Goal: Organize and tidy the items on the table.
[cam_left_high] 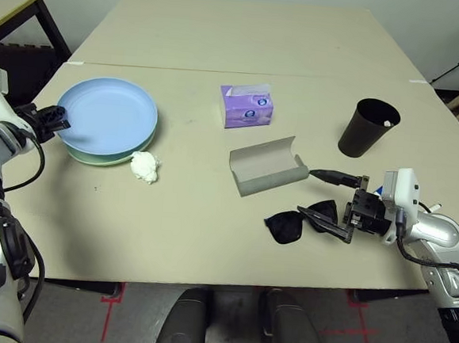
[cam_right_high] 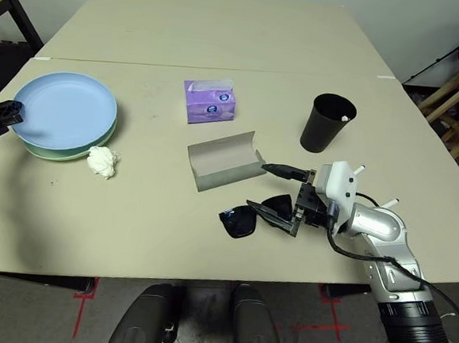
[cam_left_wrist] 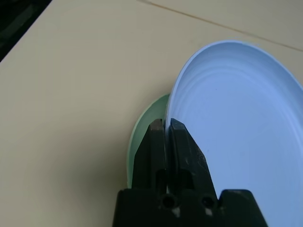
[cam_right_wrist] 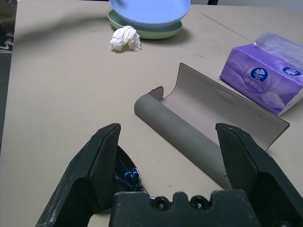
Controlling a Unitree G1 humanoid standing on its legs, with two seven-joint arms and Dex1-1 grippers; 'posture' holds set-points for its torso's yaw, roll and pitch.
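1. Head views: on the bench [cam_left_high: 208,241], the light blue plate [cam_left_high: 107,116] sits on the pale green plate [cam_left_high: 95,158] at the left, with the crumpled white tissue wad [cam_left_high: 145,166] beside them. The open grey glasses case [cam_left_high: 268,166] lies at the centre, the black sunglasses [cam_left_high: 301,221] in front of it and the black cup [cam_left_high: 368,128] to the right.
2. Left wrist view: the left gripper [cam_left_wrist: 167,130] has its fingers pinching the blue plate's rim.
3. Right wrist view: the right gripper [cam_right_wrist: 168,142] has its fingers spread wide, facing the case, with the purple tissue pack [cam_right_wrist: 265,78] beyond.

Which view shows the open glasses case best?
The right wrist view: the glasses case lies close ahead of the open right gripper, its raised flap and rounded body plain. Both eye views show it whole but smaller, near the tissue box.
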